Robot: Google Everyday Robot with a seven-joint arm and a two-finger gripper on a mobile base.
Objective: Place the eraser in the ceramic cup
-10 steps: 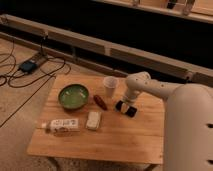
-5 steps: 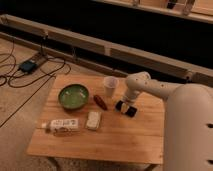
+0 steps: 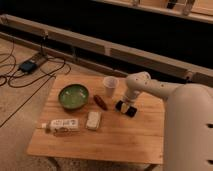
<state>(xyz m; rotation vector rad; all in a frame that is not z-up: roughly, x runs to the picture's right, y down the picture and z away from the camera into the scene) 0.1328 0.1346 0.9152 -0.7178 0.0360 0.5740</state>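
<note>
The white ceramic cup [image 3: 110, 86] stands upright on the wooden table [image 3: 100, 135], right of the green bowl. My gripper [image 3: 126, 108] is down at the table surface, just right of and nearer than the cup, a short way apart from it. A dark shape sits at the gripper's tip; I cannot tell whether it is the black eraser or the fingers themselves. The white arm [image 3: 150, 87] reaches in from the right.
A green bowl [image 3: 73, 96] sits at the left. A reddish-brown oblong thing [image 3: 100, 102] lies between bowl and gripper. A pale whitish block [image 3: 93, 120] and a labelled bottle lying on its side [image 3: 60, 125] are near the front. Cables lie on the floor at the left.
</note>
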